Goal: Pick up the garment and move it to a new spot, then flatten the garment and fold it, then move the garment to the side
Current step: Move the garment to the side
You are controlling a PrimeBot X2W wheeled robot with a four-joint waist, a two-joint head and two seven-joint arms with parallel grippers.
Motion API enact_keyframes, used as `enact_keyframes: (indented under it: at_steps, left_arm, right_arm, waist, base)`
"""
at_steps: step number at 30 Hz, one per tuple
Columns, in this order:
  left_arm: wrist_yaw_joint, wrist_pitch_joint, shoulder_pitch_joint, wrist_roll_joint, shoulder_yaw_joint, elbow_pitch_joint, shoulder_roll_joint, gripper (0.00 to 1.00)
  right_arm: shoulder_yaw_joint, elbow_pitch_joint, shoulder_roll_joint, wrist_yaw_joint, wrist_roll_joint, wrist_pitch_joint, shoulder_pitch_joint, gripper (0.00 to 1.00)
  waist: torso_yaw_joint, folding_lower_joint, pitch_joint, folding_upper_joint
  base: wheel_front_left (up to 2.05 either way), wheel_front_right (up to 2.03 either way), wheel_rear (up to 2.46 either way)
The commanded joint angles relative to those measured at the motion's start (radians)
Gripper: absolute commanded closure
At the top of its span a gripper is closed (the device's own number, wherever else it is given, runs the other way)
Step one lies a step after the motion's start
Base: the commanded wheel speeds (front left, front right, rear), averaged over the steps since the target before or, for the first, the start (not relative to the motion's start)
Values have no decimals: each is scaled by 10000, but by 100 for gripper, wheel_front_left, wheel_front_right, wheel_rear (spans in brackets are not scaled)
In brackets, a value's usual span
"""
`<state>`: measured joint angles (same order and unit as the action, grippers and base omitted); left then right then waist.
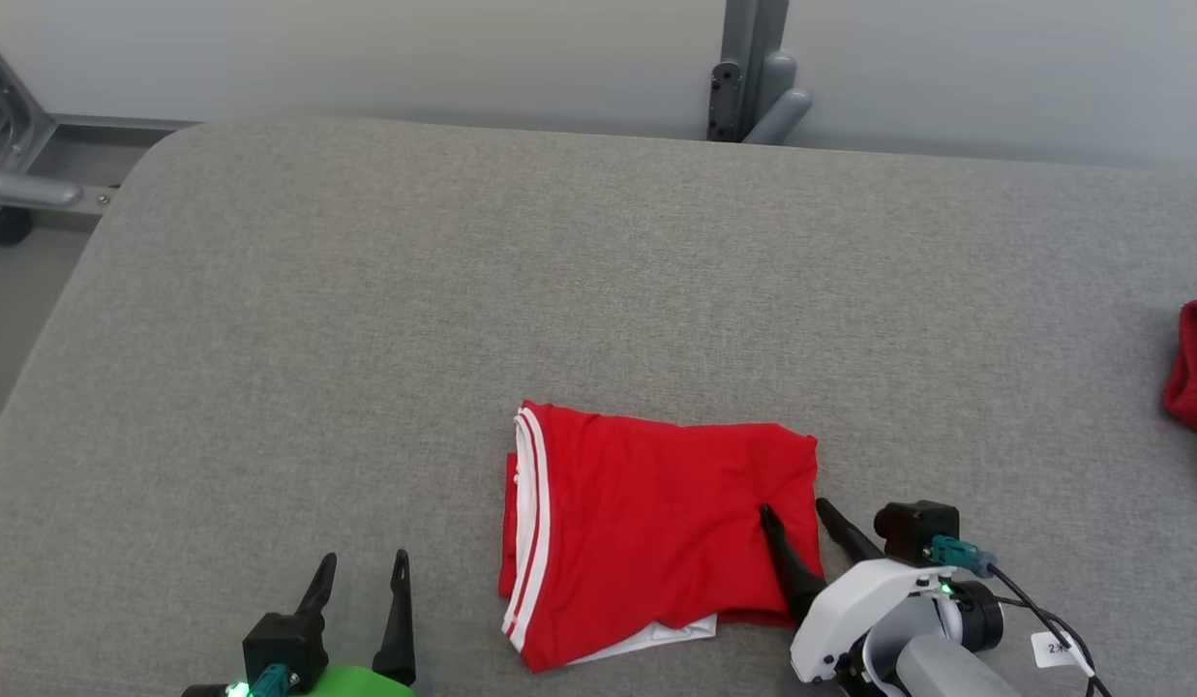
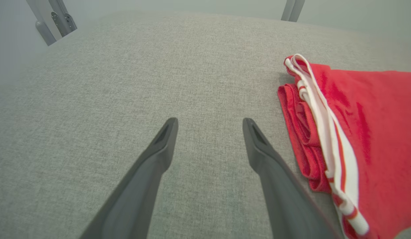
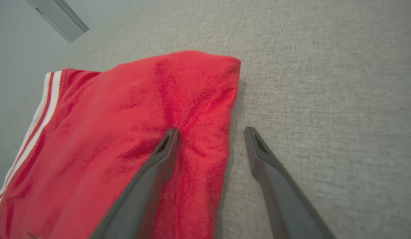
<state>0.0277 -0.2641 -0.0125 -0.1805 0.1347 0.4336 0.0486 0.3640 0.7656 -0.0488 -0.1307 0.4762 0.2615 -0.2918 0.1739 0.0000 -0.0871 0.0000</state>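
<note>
Red garment (image 1: pixel 656 523) folded, front-middle of grey fabric table (image 1: pixel 598 290); can't really tell what type. Second red item (image 1: pixel 1193 373) cut off at right edge. Right gripper (image 1: pixel 793 506) spread, straddling garment's right edge, grasping nothing; left gripper (image 1: pixel 366 556) spread, beside garment. Grey post (image 1: pixel 753 68), pale wall (image 1: pixel 366 58) behind.

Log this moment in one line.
garment: folded on table | left gripper: open, beside it | right gripper: open, astride its right edge
</note>
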Motion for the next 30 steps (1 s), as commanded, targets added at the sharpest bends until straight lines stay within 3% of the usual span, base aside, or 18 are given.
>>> enact_keyframes:
  at_steps: [1, 2, 3, 10, 24, 30]
  left_arm:
    - [25, 4, -112, 75, -27, 35, 40, 0]
    - [62, 4, -62, 89, -75, 37, 38, 0]
    - [50, 4, -39, 101, -106, 34, 38, 0]
    - [68, 4, 171, 169, -278, -74, 37, 0]
    - [129, 4, -480, 188, -346, -264, 41, 0]
    - [211, 4, -803, 272, -387, -226, 45, 0]
  right_arm:
    - [149, 162, -41, 2, 213, -87, -70, 0]
    - [486, 471, -28, 2, 473, -104, -176, 65]
    - [549, 588, -27, 2, 553, -96, -251, 100]
    - [-312, 389, -172, 17, 156, 27, -472, 100]
    - [-1313, -436, -117, 10, -504, 34, -133, 100]
    - [-1228, -737, -100, 8, -499, 35, -81, 100]
  waist:
    - [404, 0, -196, 0]
    - [444, 0, -188, 0]
    - [438, 0, -173, 0]
    - [-582, 0, 153, 0]
    - [-5442, 0, -96, 0]
    - [-6632, 0, -428, 0]
  base:
    - [0, 0, 0]
    - [0, 0, 0]
    - [0, 0, 0]
    - [0, 0, 0]
    - [0, 0, 0]
    - [0, 0, 0]
